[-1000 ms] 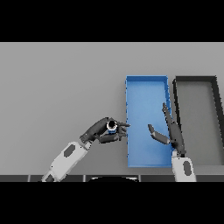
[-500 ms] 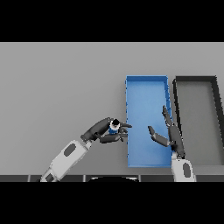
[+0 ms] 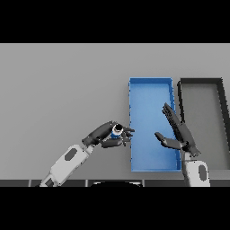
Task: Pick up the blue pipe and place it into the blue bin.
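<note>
Grey table [image 3: 58, 85] holds the blue bin [image 3: 150, 83] with a dark bin [image 3: 222, 117] just beside it on the right. Right hand [image 3: 179, 134] over the blue bin, fingers straight and spread, holding nothing. Left hand [image 3: 108, 134] pinches the blue pipe [image 3: 116, 131] just left of the blue bin's left wall, fingertips reaching the rim.

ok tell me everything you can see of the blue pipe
The blue pipe is a small, short piece, blue with a pale end ring and a dark opening facing up toward the camera. It is held in the left hand, whose fingers curl round it, just left of the blue bin's left wall, not yet inside.
</note>
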Motion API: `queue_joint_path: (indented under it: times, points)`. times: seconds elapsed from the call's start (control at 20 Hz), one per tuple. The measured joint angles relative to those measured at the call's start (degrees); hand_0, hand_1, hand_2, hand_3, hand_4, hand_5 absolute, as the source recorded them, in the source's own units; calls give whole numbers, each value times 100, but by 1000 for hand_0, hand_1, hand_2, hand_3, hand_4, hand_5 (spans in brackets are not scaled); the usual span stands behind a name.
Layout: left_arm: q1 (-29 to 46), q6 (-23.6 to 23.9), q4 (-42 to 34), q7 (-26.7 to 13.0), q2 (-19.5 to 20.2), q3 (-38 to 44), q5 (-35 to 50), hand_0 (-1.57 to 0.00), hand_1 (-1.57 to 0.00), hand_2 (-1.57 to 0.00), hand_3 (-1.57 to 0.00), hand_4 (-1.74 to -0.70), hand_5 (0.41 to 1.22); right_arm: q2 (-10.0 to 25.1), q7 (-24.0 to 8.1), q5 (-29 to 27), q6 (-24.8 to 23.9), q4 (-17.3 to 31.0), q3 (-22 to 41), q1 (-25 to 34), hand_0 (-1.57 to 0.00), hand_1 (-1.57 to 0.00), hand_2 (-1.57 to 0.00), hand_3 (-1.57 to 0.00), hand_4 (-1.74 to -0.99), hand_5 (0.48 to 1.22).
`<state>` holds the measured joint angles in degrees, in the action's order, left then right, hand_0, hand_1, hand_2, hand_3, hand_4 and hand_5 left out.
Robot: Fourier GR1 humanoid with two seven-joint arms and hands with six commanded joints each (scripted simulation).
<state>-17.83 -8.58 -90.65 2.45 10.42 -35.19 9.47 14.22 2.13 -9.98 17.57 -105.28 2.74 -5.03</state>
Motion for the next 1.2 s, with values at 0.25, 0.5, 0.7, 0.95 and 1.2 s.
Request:
queue_joint_path:
  times: [0.25,0.5,0.7,0.95,1.2]
  points:
    - [-35,51,2,-103,-42,1,28,-1571,-1571,-1571,-1439,-1731,1221,607,-791,-525,600,-743,368,579,1,1,1,1,-1297,523]
    - [-126,54,108,-113,-52,-40,-77,-1571,-1571,-1571,-1435,-1732,1221,763,-1519,-972,877,-1061,842,1356,1,1,1,1,-1297,526]
    - [-125,19,182,-92,-77,-21,-10,-1571,-1571,-1571,-1437,-1732,1221,717,-1753,-961,1127,-889,1163,2077,1,1,1,1,-1294,532]
    - [-120,-110,184,221,-53,-3,70,-1571,-1571,-1571,-1494,-1732,1221,379,-1966,-1014,1357,-483,1519,2698,1,1,1,1,-1241,532]
    - [-171,-223,228,110,-43,20,216,-1571,-1571,-1571,-1509,-1731,1221,-22,-2243,-815,1351,-42,1776,3098,1,1,-9,1,-1223,512]
